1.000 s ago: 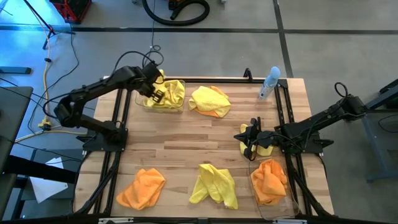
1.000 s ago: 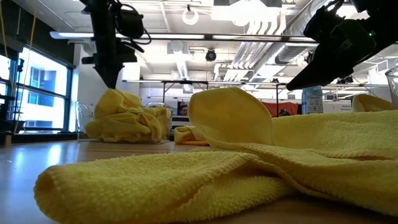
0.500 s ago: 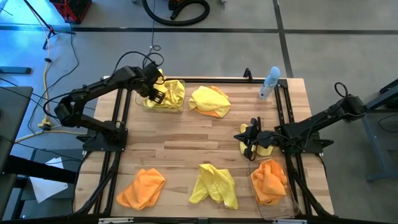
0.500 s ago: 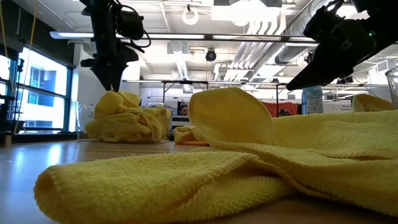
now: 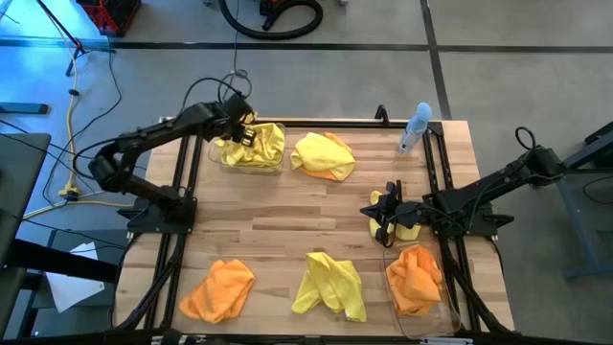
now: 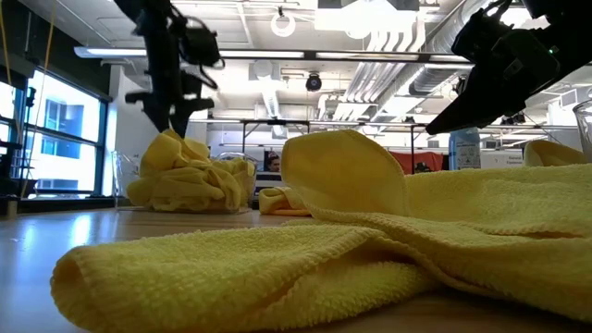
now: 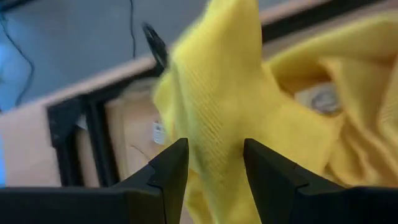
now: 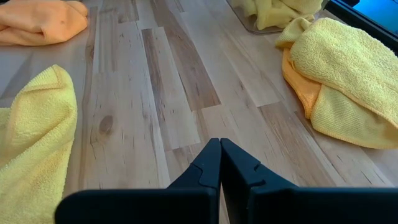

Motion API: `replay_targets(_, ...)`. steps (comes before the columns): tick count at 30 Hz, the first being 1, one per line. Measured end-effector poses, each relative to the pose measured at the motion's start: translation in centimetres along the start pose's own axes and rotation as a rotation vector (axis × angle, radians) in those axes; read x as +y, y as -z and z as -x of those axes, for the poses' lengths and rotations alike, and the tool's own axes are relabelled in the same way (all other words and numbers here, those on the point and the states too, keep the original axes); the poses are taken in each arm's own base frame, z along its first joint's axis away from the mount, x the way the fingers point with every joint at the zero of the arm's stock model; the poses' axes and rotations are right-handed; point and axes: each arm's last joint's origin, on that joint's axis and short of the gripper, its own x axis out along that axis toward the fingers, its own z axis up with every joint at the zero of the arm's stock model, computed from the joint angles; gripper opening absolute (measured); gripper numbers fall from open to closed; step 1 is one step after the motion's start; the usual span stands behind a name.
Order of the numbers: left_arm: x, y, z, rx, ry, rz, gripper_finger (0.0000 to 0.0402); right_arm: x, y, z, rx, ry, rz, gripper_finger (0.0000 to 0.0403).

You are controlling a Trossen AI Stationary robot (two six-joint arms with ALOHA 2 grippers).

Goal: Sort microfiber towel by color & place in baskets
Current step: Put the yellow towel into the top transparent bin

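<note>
2 dark fingers of the left gripper are being held a narrow gap apart, with a fold of yellow towel standing between them; whether that fold is being pinched or merely flanked cannot be told. In the high view this left gripper is being held over the back basket, the clear bin taken here as the landmark, where a bunched yellow towel is lying inside with part of it draped over the rim.

The step in hand is judged to be the settling of that yellow cloth into the basket. It is being done well if the fingers are parted only once the cloth is hanging over the bin's middle, so that no corner is left trailing on the wood, and if the wrist is then lifted straight up to avoid dragging a snagged loop out again.

Just beside the basket, a yellow-and-orange pair is lying on the table. Well apart from it, an orange towel and another yellow towel are lying near the front edge, and a second basket is holding an orange cloth.

The right gripper, fingers pressed together, is waiting far from the back basket.
</note>
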Motion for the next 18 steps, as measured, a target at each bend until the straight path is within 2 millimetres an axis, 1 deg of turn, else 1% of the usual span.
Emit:
replay_targets(2,-0.6,0.6,-2.0,0.041,0.024,-0.008,0.0145,0.0,0.0,0.0,0.000,0.000,0.003,0.0000)
replay_targets(5,-1.1,2.3,-5.0,0.163,0.015,-0.002,0.0145,0.0,0.0,0.0,0.000,0.000,0.004,0.0000)
replay_targets(9,-1.1,4.0,-7.9,0.278,-0.039,0.019,0.0145,0.0,0.0,0.0,0.000,0.000,0.004,0.0000)
replay_targets(13,-0.9,4.4,-9.5,0.319,-0.072,0.044,0.0145,0.0,0.0,0.0,0.001,0.000,0.004,0.0000)
replay_targets(18,-0.2,3.9,-10.4,0.294,-0.112,0.089,0.0145,0.0,0.0,0.0,0.001,0.001,0.004,0.0000)
